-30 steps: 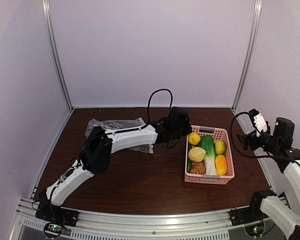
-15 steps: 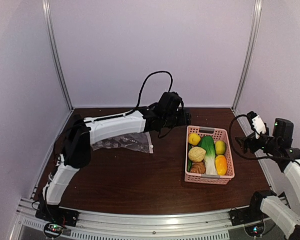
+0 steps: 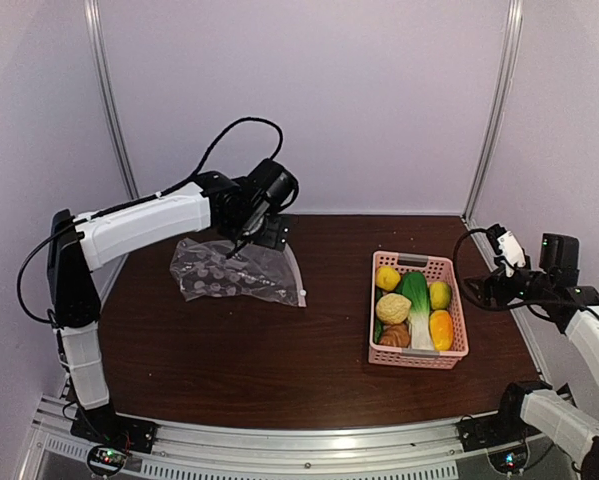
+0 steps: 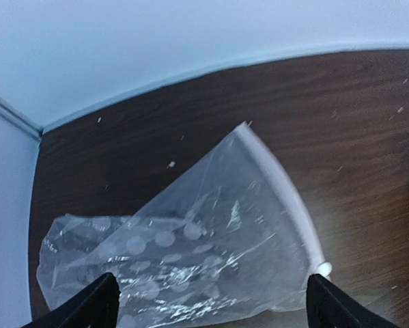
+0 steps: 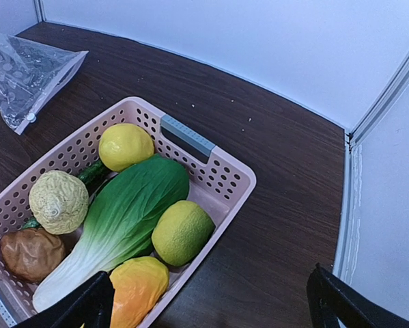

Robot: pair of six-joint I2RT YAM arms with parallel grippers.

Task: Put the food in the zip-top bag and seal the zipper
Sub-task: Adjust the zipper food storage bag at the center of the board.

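Two grippers: L gripper [image 4: 214, 306] & R gripper [image 5: 214, 304] were splayed wide, empty.
Zip-top bag [image 3: 237, 272]: lay flat, centre-left.
Food [image 3: 416, 300]: sat in pink basket [image 3: 462, 320], right.

I operate in a lab test cell: plain white panels [image 3: 309, 100] on metal posts [image 3: 116, 120] enclose a brown table [image 3: 259, 370], and two arms [image 3: 139, 222] (cables [image 3: 249, 119] exposed) are bolted to a rail [image 3: 309, 455] along its near edge.
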